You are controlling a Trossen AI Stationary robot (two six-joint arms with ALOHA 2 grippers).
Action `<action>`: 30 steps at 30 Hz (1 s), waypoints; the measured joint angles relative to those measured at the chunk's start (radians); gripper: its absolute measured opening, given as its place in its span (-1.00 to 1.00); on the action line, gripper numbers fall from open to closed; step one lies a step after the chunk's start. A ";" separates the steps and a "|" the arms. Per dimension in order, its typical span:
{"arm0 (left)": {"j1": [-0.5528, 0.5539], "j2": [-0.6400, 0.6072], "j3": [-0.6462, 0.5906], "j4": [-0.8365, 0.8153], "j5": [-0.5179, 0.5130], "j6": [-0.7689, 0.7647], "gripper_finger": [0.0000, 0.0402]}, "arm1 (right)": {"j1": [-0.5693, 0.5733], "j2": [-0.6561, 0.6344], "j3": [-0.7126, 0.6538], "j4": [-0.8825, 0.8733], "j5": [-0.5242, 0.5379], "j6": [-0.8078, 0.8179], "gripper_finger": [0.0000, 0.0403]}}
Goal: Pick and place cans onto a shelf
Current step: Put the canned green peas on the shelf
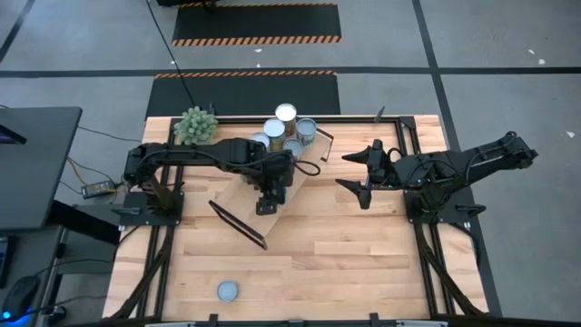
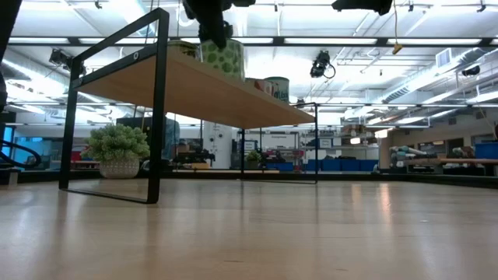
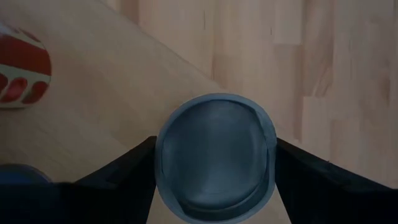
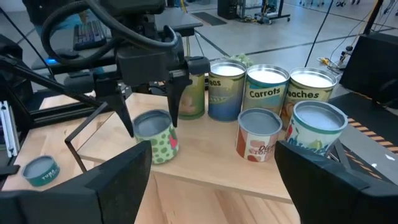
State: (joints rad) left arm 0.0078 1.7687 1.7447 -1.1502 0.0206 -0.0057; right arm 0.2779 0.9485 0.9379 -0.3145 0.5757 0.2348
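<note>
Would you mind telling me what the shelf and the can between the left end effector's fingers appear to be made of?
The shelf looks like light wood with a matte finish, showing faint grain, on thin black frame ends, probably metal. The green-dotted can under the left end effector seems metal: dull grey top, apparently paper label.

Can (image 3: 214, 158): round grey-blue top, seen from above, between two dark fingers (image 3: 118, 177).
Fingers: one at each side, touching the rim.
Shelf (image 3: 106, 93): pale wood under can.
Second can (image 3: 22, 74): red-and-white, at edge.
</note>
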 joint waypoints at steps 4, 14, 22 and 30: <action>-0.001 0.000 0.000 -0.004 -0.047 0.005 0.49 | 0.000 0.000 0.000 0.005 0.000 -0.002 0.72; -0.012 0.000 -0.001 0.016 -0.126 0.039 0.75 | 0.001 0.000 0.000 0.005 0.000 -0.009 0.72; -0.012 0.000 0.073 0.036 -0.214 0.057 0.76 | 0.001 0.018 0.000 0.005 0.000 -0.027 0.72; -0.018 0.000 0.280 0.010 -0.229 0.069 0.76 | 0.001 0.150 0.000 0.075 -0.055 -0.034 0.72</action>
State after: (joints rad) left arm -0.0098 1.7687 2.0242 -1.1401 -0.2084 0.0629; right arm 0.2790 1.0990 0.9377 -0.2398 0.5205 0.2012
